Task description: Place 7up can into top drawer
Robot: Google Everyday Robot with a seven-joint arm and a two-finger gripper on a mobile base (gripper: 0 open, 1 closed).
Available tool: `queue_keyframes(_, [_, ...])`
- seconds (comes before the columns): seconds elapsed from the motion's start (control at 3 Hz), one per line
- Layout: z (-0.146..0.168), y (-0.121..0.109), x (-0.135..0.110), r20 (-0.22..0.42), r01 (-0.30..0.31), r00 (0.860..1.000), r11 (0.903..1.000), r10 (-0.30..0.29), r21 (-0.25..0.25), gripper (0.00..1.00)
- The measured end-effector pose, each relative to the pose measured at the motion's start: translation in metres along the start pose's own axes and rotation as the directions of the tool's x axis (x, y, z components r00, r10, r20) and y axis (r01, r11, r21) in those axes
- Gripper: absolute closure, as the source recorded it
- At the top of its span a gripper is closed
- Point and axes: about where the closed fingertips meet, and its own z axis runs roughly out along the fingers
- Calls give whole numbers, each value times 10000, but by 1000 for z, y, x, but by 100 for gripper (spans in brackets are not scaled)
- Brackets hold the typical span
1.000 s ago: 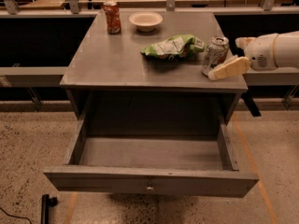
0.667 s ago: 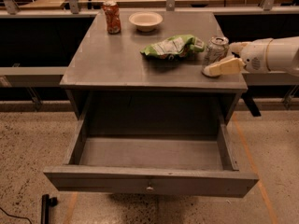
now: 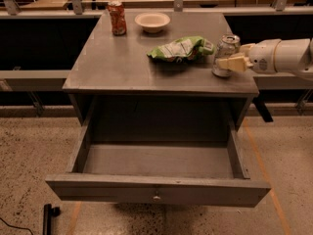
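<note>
The 7up can, silvery with a pull-tab top, stands upright near the right front corner of the grey table top. My gripper reaches in from the right at can height. It is closing, with one cream finger across the can's front right side and the other behind it. The can rests on the table. The top drawer is pulled fully out below the table, and its knob faces the camera. Nothing shows inside the drawer.
A green chip bag lies just left of the can. A red-orange can and a white bowl stand at the back of the table. A black object lies on the floor at lower left.
My gripper has moved left and slightly down along the table's right edge, from beside the can to straddling it. The can has moved slightly.
</note>
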Motion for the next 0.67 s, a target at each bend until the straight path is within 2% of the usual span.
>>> queue_keyframes(0.33, [-5,16,-13,-91,-160,9998,9948,151,-1007,88])
queue_keyframes(0.67, [-20,75,-22,-934,-984,9929,9481,733,-3023,100])
